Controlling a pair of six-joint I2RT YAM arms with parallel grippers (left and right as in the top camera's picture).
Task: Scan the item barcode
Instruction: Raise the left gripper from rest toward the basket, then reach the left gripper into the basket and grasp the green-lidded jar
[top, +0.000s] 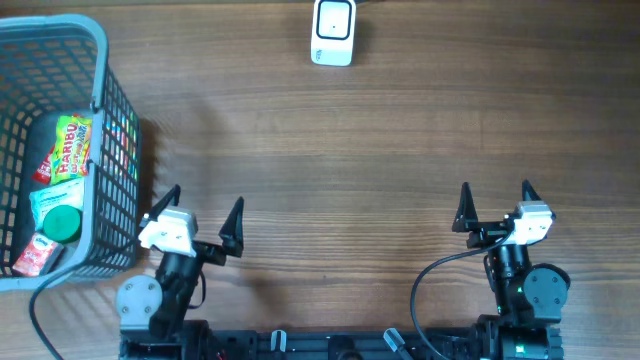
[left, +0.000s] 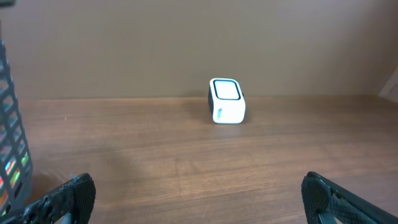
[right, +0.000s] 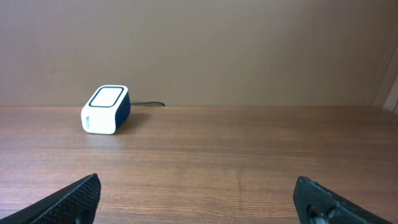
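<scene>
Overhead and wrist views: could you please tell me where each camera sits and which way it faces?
Overhead: above the table, looking straight down at basket and scanner; left pincer and right pincer show, both open.
Left wrist: low behind the left pincer, facing across the table toward the scanner; its fingers fill the bottom corners.
Right wrist: likewise behind the right pincer; its fingers show below.
Shared: both wrist views hold the scanner.

Mock shop checkout: wooden table (top: 350, 170), white barcode scanner (top: 333, 32), grey shopping basket (top: 118, 170) of packaged goods (top: 72, 148).
</scene>
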